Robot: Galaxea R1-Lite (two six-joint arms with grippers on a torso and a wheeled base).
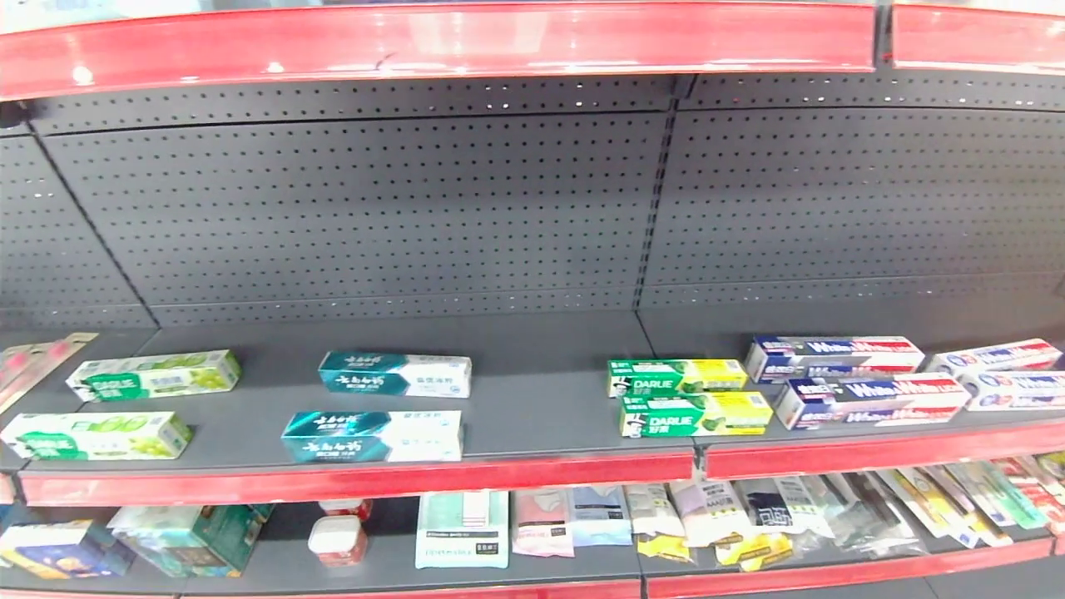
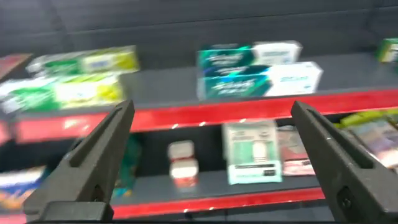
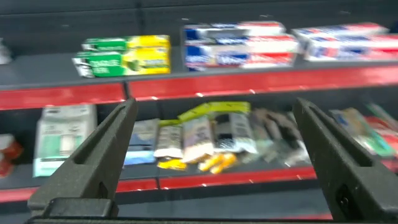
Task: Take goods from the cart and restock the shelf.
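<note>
1. Grey metal shelf (image 1: 541, 374) with a perforated back panel is the deck being restocked. Its red front strip (image 1: 358, 481) serves as landmark.
2. Teal-and-white cardboard toothpaste boxes (image 1: 372, 436) lie flat and lengthwise, one just behind that strip and one farther back, probably so their faces read from the aisle. Bare deck beside them leaves room for more.
3. Left gripper (image 2: 211, 106) hangs in front of the strip, jaws spread wide and empty.
4. Right gripper (image 3: 214, 102) hangs likewise, wide and empty, probably ready to fetch goods.

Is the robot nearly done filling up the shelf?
Done: several box pairs lie on the grey metal shelf, like the teal-and-white toothpaste boxes. In hand: nothing; the left gripper and right gripper are open and empty. Left: wide bare gaps between the pairs could take more.
</note>
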